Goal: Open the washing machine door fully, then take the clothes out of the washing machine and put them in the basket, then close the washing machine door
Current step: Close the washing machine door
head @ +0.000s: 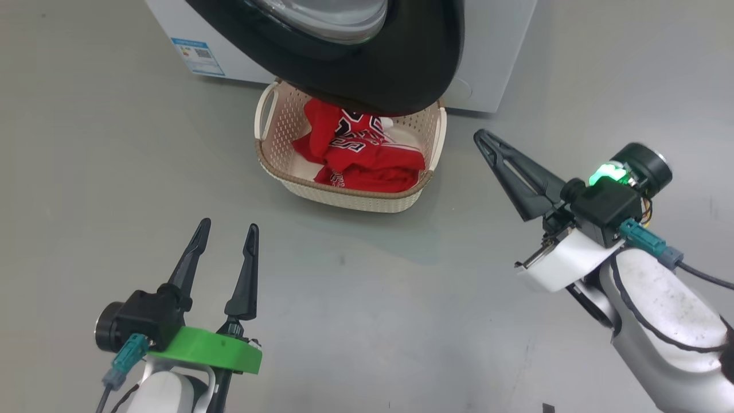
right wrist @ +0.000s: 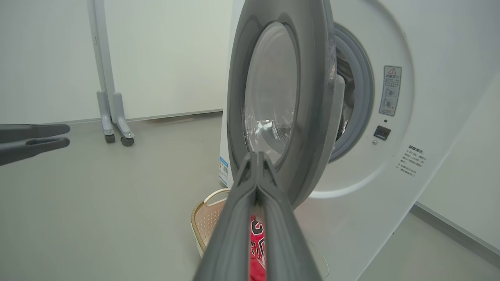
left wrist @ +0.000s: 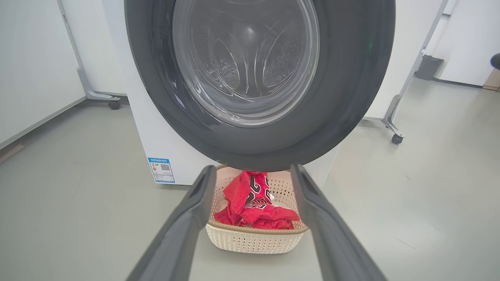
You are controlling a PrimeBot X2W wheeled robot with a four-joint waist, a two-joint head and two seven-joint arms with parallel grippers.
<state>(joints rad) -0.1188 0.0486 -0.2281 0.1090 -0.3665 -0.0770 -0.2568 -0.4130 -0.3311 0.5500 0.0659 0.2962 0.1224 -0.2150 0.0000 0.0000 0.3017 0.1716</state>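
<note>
The washing machine door (head: 373,74) stands swung out from the washing machine (head: 493,57). I see a broad glossy black rim around a bulging clear glass bowl. Through my left wrist camera the bowl faces me nearly square on, with the dimpled steel drum visible through it. From the right wrist camera the door sits almost edge-on, and in the gap behind it I can see the grey rubber seal (right wrist: 361,97) around the drum mouth.

In the head view the door's lower rim overhangs the far end of the basket (head: 344,201). The basket sits on the grey floor (head: 86,172), close against the machine's front. The clothes (head: 361,155) lie bunched inside it: bright red fabric with white trim and dark, white-edged lettering.

My left gripper (head: 228,226) hovers low at the near left, its fingers spread and holding nothing, pointing toward the basket. My right gripper (head: 480,136) is off to the basket's right, its two fingers pressed together on nothing, tips aimed at the door's edge.
</note>
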